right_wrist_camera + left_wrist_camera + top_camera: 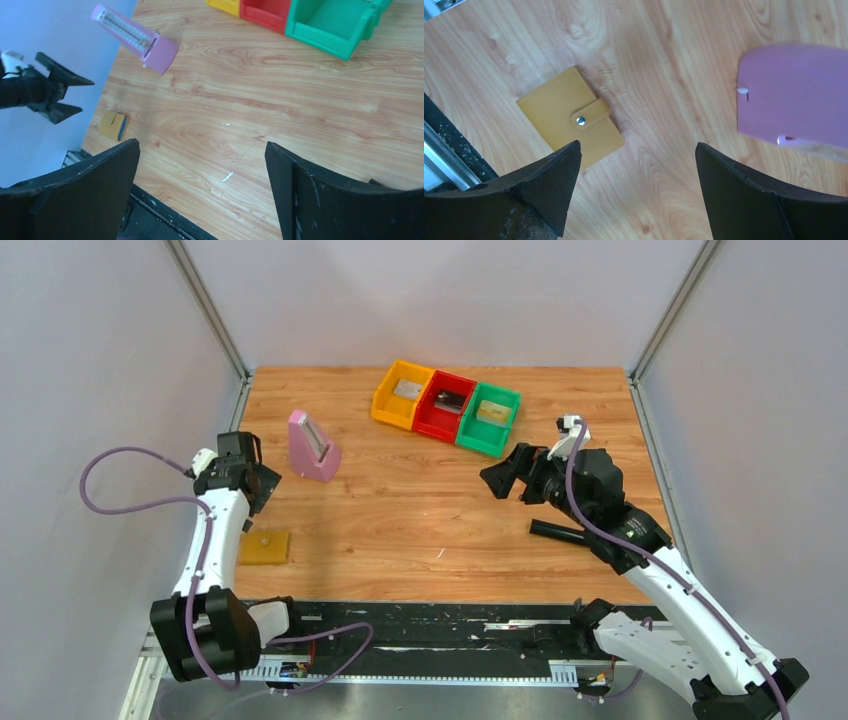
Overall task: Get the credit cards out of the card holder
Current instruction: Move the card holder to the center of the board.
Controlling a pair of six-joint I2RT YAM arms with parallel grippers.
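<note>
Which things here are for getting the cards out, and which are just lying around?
For the job:
card holder, snapped shut; left gripper and right gripper, both open and empty.

Just lying about:
pink block; black rod; coloured bins, each holding a small flat thing too small to tell.

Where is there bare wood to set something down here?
Widest free patch: mid-table, between the pink block, the coloured bins, the card holder and the black rod. Crowded: at the bins and left edge by the holder.
</note>
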